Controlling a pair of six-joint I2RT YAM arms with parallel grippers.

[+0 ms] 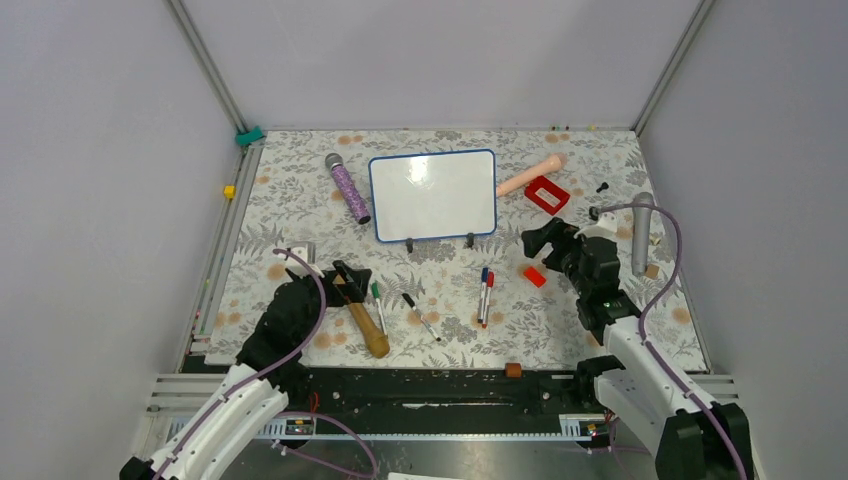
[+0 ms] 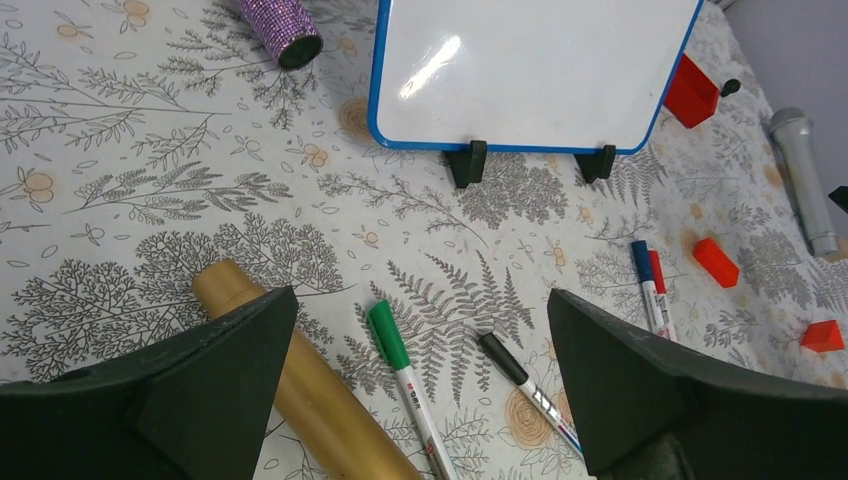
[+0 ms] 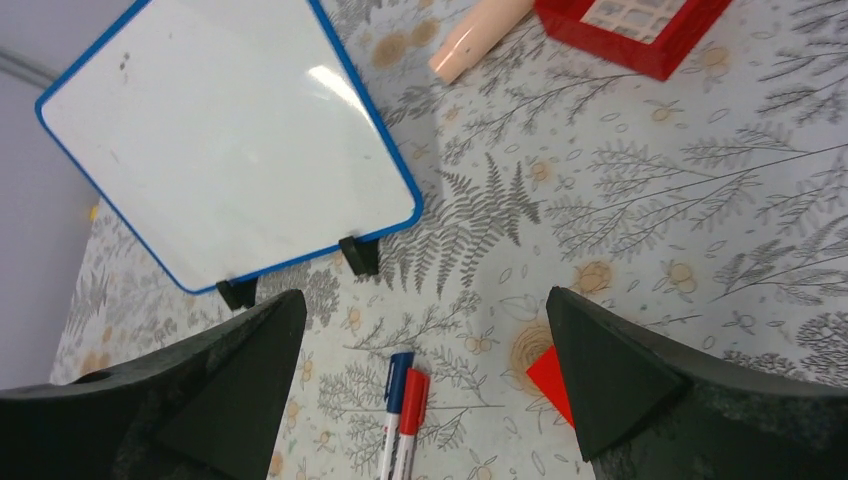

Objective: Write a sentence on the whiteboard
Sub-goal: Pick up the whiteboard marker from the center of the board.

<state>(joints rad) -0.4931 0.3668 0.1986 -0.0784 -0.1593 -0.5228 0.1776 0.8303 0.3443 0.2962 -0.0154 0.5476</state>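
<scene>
Floral-patterned desk [image 1: 300, 200] is carrying everything. Nearest the bases, the left end effector [image 1: 347, 274] and the right end effector [image 1: 545, 240] are hovering near-left and near-right of the whiteboard [image 1: 432, 195], jaws wide apart, gripping nothing. The whiteboard is sitting beyond them, black feet pointing toward the arms.

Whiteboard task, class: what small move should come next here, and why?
Probably lower the right arm toward the blue marker. The whiteboard bears no writing, the arm's jaws stand open and empty, and that marker lies in line between them in the right wrist view, beside the red marker.
</scene>
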